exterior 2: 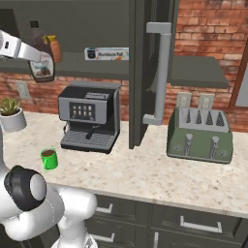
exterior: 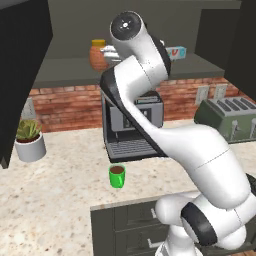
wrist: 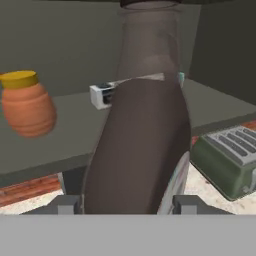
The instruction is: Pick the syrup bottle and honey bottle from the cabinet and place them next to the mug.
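**Syrup bottle in the grip, honey bottle not yet fetched**

Hand view puts the syrup bottle [wrist: 142, 145] close up between the two finger tips of the gripper [wrist: 126, 204], which is closed onto its wide brown body. In the right base view the bottle [exterior 2: 40, 54] hangs at the front edge of the cabinet [exterior 2: 87, 65] shelf, its base below the shelf line, so it looks lifted off the shelf and partly drawn out. I judge the first pick made and its placing not yet done.

The honey bottle [exterior: 98, 54] stands upright on the shelf, behind the syrup bottle and apart from it, untouched. A flat white box [exterior 2: 106, 53] lies on the shelf farther along from the syrup bottle.

The mug [exterior: 117, 176] stands on the tabletop [exterior: 60, 200], below the syrup bottle and in front of the coffee machine [exterior: 131, 125]; it holds dark brown liquid. No bottle stands beside it yet.

Left to do, as I read it: carry the syrup bottle down beside the mug, then reach for the honey bottle and set it there too. The plant pot [exterior: 30, 145] and toaster [exterior 2: 199, 133] stand well apart from the mug.
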You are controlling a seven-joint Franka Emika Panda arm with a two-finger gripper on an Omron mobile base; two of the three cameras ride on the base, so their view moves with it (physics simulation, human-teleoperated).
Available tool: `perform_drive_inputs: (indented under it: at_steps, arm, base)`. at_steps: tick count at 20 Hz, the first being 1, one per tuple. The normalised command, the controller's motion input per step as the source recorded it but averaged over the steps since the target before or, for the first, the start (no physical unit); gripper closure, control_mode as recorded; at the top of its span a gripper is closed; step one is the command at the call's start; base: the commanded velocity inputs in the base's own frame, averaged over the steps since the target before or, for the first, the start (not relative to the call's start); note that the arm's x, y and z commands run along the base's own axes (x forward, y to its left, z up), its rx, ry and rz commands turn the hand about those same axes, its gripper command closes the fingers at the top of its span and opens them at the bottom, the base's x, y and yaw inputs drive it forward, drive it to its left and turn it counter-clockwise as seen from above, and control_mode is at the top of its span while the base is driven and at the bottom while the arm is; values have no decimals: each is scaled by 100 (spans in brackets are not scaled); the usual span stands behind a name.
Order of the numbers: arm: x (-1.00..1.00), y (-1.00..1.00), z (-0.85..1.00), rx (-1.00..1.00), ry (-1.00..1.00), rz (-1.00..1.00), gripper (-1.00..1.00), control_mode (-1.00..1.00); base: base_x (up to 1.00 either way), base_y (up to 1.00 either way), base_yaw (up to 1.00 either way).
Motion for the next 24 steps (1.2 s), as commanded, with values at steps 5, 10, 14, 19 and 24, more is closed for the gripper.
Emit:
perform_drive_inputs:
  at_steps: [5, 10, 14, 19, 24]
  arm:
    - [-77, -43, -5, 3, -2, 33, 100, -100]
    - [-35, -35, -7, 7, 0, 54, 100, -100]
    - [-18, -18, -9, 8, 1, 63, 100, -100]
    - [-8, -12, -22, 8, 4, 63, 100, -100]
    - [-5, -20, -21, 4, 4, 59, 100, -100]
  base:
    - [0, 0, 0]
    - [0, 0, 0]
    - [0, 0, 0]
    - [0, 0, 0]
    - [0, 0, 0]
